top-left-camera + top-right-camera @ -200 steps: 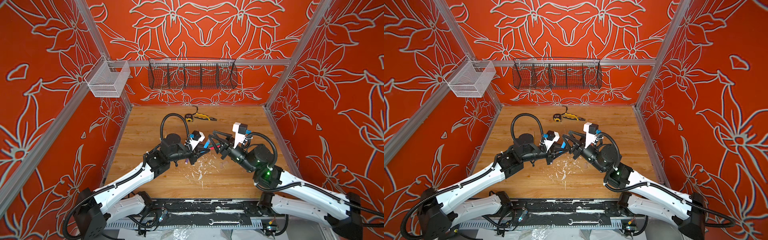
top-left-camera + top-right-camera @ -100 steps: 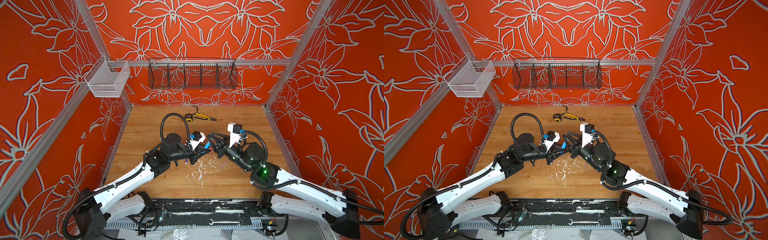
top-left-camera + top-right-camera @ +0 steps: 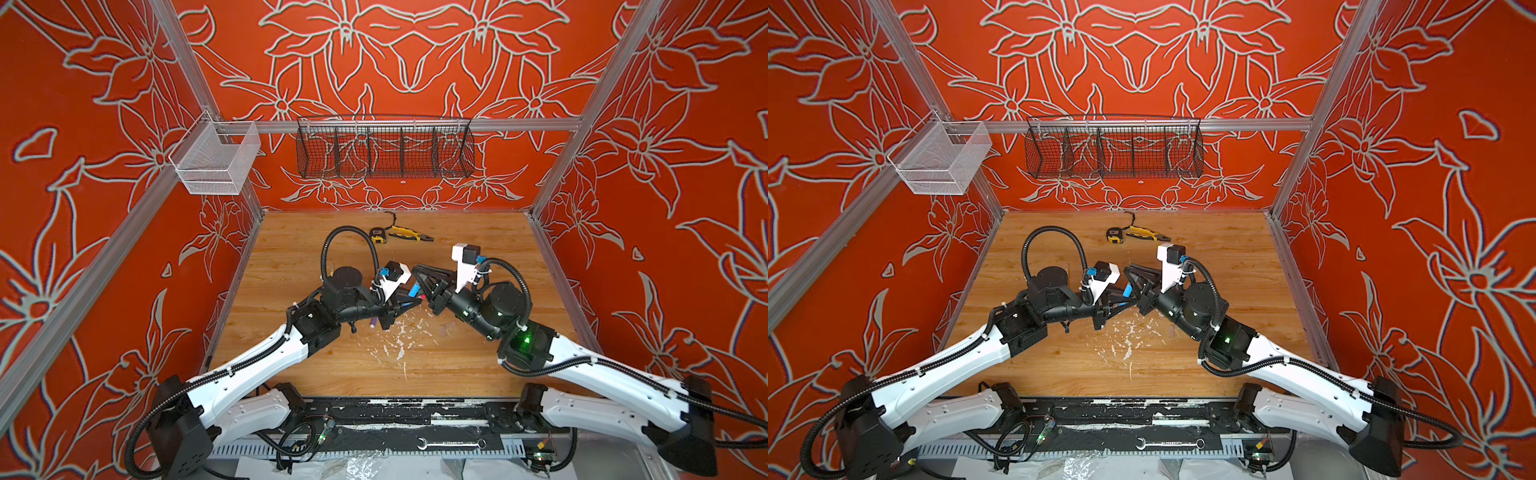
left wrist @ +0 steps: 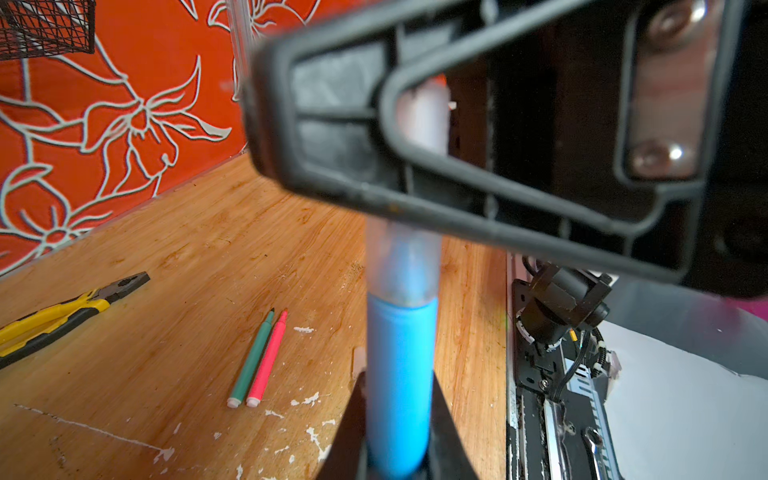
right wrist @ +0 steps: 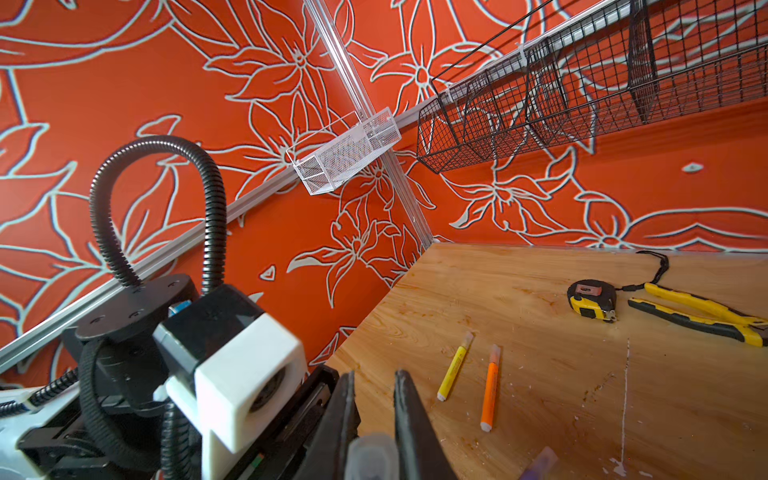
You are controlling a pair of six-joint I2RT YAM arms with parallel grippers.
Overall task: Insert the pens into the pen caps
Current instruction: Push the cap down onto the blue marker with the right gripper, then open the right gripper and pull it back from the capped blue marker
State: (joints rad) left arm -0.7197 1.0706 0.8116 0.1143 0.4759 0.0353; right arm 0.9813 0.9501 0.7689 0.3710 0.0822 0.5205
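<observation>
**Blue pen met its cap at mid-table**

Near the centre of a top view, the left gripper (image 4: pixel 398 440) was clamped on the blue pen (image 3: pixel 413 289). The right gripper (image 5: pixel 374 374) was pinched on the clear cap (image 4: pixel 402 257), which sat over the pen's tip. The likely best move was to push straight along the barrel, axes aligned and both grips firm, until the cap seated.

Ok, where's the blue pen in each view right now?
Top view: blue pen mid-table, near the picture's centre.
Top view: same spot.
Left wrist: centre foreground, clear cap over its tip.
Right wrist: blue barrel not visible.
Shared landmark: yellow-and-black pliers, in all four views.
</observation>
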